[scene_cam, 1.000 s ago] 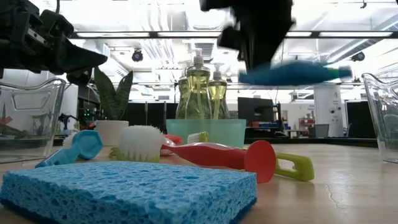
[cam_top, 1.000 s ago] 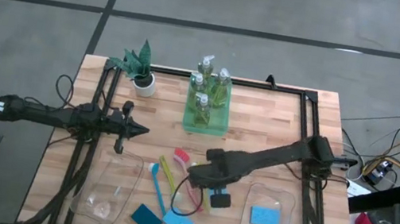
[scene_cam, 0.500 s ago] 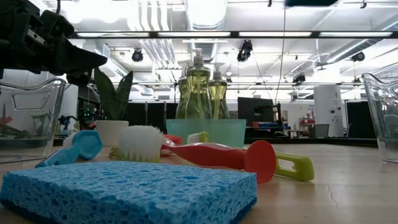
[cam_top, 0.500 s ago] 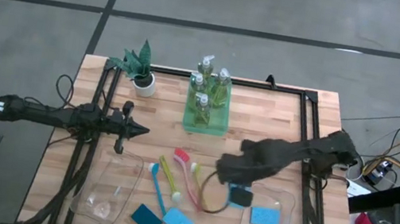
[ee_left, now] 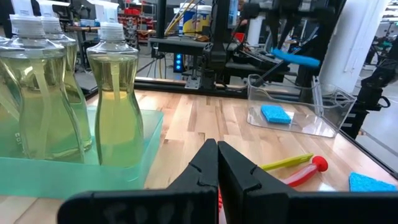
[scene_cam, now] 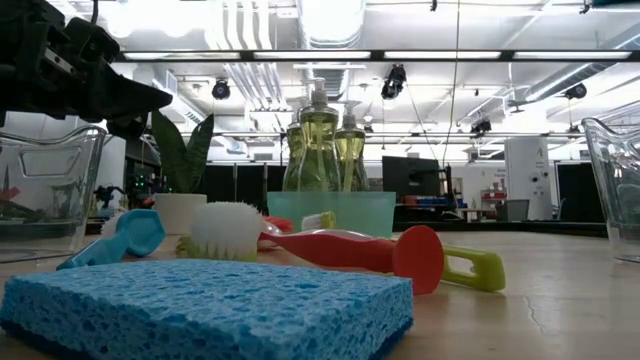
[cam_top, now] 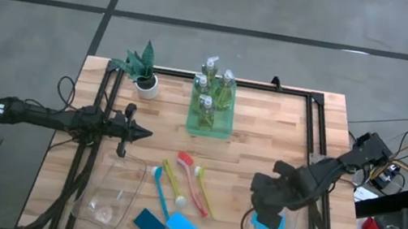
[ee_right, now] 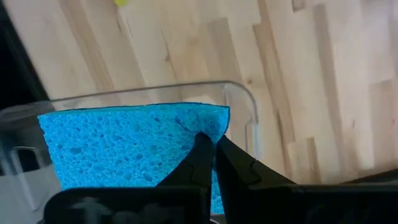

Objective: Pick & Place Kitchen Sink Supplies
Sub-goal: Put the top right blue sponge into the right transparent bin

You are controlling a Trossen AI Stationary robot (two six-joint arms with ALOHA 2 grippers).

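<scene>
Over the right-hand clear bin [cam_top: 277,225], the right hand [cam_top: 263,216] hovers with its fingers pinched shut on a blue sponge [ee_right: 134,149], held above the bin's rim. A second blue sponge [ee_left: 276,114] already lies inside that bin. Still out on the bench [cam_top: 267,133] are a dark teal sponge [cam_top: 148,224] and a light blue sponge [cam_top: 181,228], lying just beside each other, and a blue brush [cam_top: 161,192], two yellow brushes [cam_top: 173,182] and a pink-red brush [cam_top: 193,180] in a loose fan nearby. Four pump bottles [cam_top: 212,91] of yellow-green soap stand in the green tray [cam_top: 207,128]. The left-hand clear bin [cam_top: 111,192] appears to hold no supplies. The left hand [cam_top: 144,132] waits above that bin's far edge, fingers closed on nothing. A potted plant [cam_top: 141,65] stands at the back, clear of both arms. By this showing, the sorting is barely begun.
</scene>
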